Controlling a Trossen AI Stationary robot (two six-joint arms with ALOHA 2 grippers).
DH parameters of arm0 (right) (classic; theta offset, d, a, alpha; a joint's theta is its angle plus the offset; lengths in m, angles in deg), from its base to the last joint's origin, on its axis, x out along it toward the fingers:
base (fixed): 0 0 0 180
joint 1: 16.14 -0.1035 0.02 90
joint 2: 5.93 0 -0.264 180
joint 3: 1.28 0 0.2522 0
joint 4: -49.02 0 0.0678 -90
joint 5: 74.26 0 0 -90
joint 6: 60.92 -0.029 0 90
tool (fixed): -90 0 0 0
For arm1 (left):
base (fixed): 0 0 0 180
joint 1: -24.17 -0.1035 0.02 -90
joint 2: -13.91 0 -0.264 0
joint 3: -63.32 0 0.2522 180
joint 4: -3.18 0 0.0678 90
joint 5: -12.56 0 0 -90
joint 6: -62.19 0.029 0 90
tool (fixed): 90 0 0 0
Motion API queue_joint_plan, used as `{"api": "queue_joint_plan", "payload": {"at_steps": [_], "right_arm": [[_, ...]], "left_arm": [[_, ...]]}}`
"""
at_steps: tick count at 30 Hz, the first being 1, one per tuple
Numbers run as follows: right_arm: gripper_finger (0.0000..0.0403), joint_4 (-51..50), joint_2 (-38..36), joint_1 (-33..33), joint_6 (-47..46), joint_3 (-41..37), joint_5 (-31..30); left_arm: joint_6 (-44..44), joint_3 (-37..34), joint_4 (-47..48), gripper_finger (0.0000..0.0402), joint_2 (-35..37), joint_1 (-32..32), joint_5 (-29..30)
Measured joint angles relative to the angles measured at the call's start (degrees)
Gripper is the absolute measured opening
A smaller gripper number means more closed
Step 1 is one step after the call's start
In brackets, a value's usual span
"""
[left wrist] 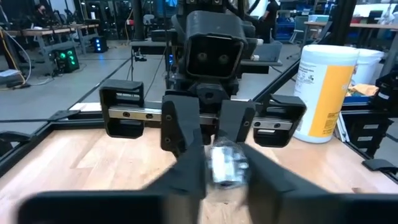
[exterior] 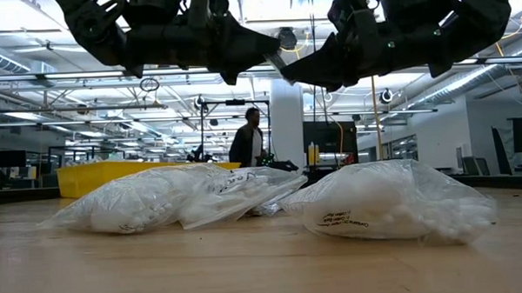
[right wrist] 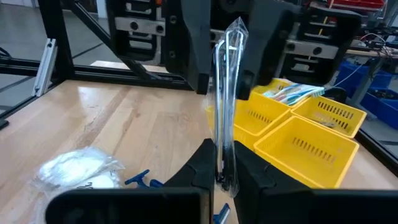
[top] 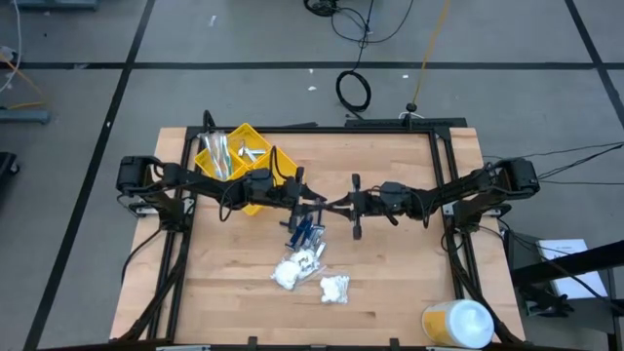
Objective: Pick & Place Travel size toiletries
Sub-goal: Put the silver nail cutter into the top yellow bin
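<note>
Silvery-clear packet (right wrist: 227, 99) hangs pinched between both my claws, left gripper (top: 314, 203) and right gripper (top: 343, 206) meeting above mid-table, with some toiletries already in the yellow tray (top: 255, 135) far left, while blue sticks (top: 304, 232) and cotton bags (top: 296, 269) still wait nearer.

Both arms are matte black and blocky, with thin black cables, seemingly, trailing along them.

You are in a big open lab or workshop: ceiling lights (exterior: 112, 112) run far back, monitors (exterior: 9, 159) line benches, cables (top: 353, 90) cross a grey floor (top: 78, 146).
</note>
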Motion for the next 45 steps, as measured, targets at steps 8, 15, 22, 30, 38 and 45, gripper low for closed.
{"api": "queue_joint_plan", "payload": {"at_steps": [8, 15, 22, 30, 38, 45], "right_arm": [[0.0091, -1.4, 0.0, 0.0, -2.5, 0.1, -2.8], [0.0215, -4.8, 0.0, 0.1, -8.3, 0.1, -3.9], [0.0305, -10.9, 0.0, 0.3, -10.7, 0.0, -2.0], [0.0340, -14.1, 0.0, 1.7, -10.8, 0.0, -2.6], [0.0333, -14.8, 0.0, 1.8, -10.8, 0.0, -2.7], [0.0330, -15.0, 0.0, 1.8, -12.0, 0.0, -2.8]], "left_arm": [[-1.0, 0.0, 0.9, 0.0046, 0.0, -1.3, 0.5], [-2.6, 0.0, 4.1, 0.0035, 0.1, -2.6, 7.0], [-4.4, 0.0, 4.0, 0.0035, 0.3, -5.9, 10.7], [-5.0, -0.1, 14.4, 0.0035, 5.9, -7.7, 17.4], [-5.2, -1.0, 36.7, 0.0035, 17.8, -13.4, 27.5], [-9.6, -11.1, 32.2, 0.0035, 26.3, -23.5, 27.6]]}}
